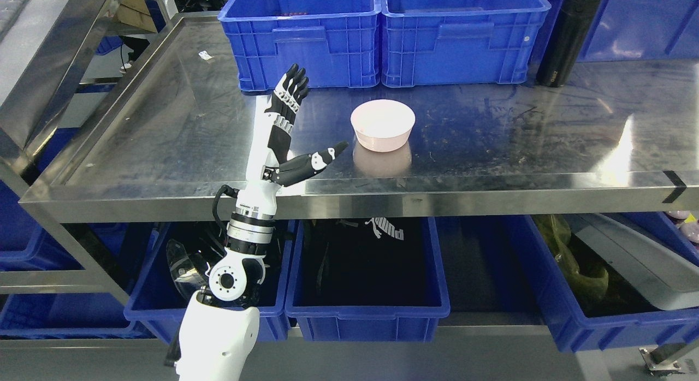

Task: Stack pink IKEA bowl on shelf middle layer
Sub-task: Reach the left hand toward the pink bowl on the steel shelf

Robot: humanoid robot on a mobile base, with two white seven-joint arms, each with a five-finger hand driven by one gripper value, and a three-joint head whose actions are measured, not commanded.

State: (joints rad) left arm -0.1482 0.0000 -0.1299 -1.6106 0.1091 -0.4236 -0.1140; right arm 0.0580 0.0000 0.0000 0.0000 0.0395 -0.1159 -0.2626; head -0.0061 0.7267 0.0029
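**Pink bowl not yet grasped, left hand open beside it**

Round pale-pink plastic bowl (pixel 383 124) upright on the brushed stainless-steel shelf surface (pixel 491 141), near the front edge, roughly mid-width, reflection visible just beneath. Alone there: no second bowl in sight to stack onto (judging from this view only). Apparently early in the task, then; grasp, lift and placing all left to do.

White-and-black left hand (pixel 289 124) raised over the steel surface to the left of the bowl, palm facing it. Fingers (pixel 292 89) stretched straight up, thumb (pixel 322 158) pointing out toward the bowl's base, near but not touching. Fully released, holding nothing.

Behind, two blue plastic crates (pixel 382 37) side by side, and a tall black cylindrical flask (pixel 568 37) at far right. More blue bins (pixel 366 310) on the level below.
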